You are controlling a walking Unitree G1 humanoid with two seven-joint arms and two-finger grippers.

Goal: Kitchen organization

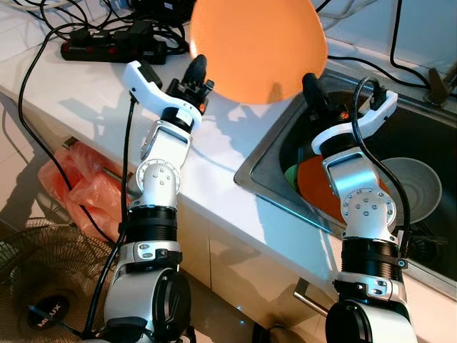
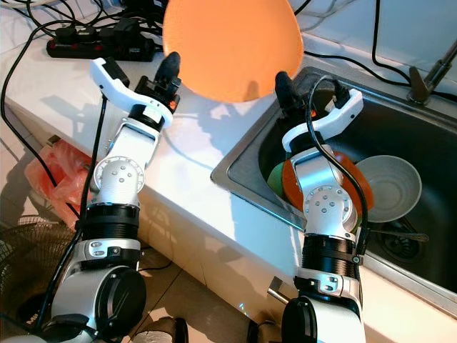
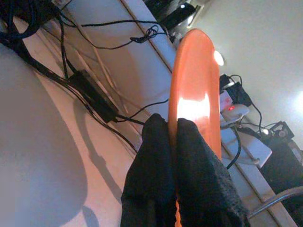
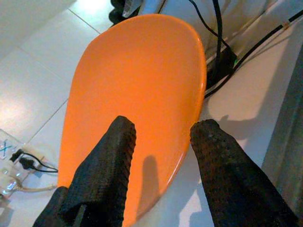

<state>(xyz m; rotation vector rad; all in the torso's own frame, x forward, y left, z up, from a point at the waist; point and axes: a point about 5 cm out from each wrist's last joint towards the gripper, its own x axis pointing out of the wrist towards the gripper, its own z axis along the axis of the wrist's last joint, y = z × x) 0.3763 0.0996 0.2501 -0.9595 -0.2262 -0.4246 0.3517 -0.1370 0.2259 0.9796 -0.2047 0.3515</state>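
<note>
While we hold the orange plate (image 1: 257, 46) up in the air above the white surface (image 1: 214, 153), just by the far left corner of the sink (image 2: 246, 161), let's talk about how it handles. We have the left end effector (image 3: 173, 142) pinched tight on the rim, one finger on each face, and the plate stands edge-on in that wrist view. The right end effector (image 4: 161, 142) is spread wide, its two fingers (image 4: 106, 161) lying against or just off the plate's face near the opposite edge; we can't tell whether they touch. So, as we judge it, the whole weight hangs from one rim pinch. It looks like smooth, glossy plastic: light and stiff, unlikely to shatter, but slick, and a broad disc held at one edge wants to swing or twist out. We'd take it at the rim on two opposite sides, well onto the lip, rather than pressing the flat face. Around us it's crowded. Down in the sink sit another orange plate (image 2: 293, 187) with something green (image 2: 277, 179) tucked beside it, and a pale grey bowl (image 2: 389, 187), with our right forearm hanging right over them. Behind the plate a black power strip (image 1: 114, 47) and a tangle of black cables (image 1: 43, 43) run along the back of the surface, and a faucet (image 2: 427, 75) stands at the far right. Any sideways move risks snagging those cords, we reckon.
</note>
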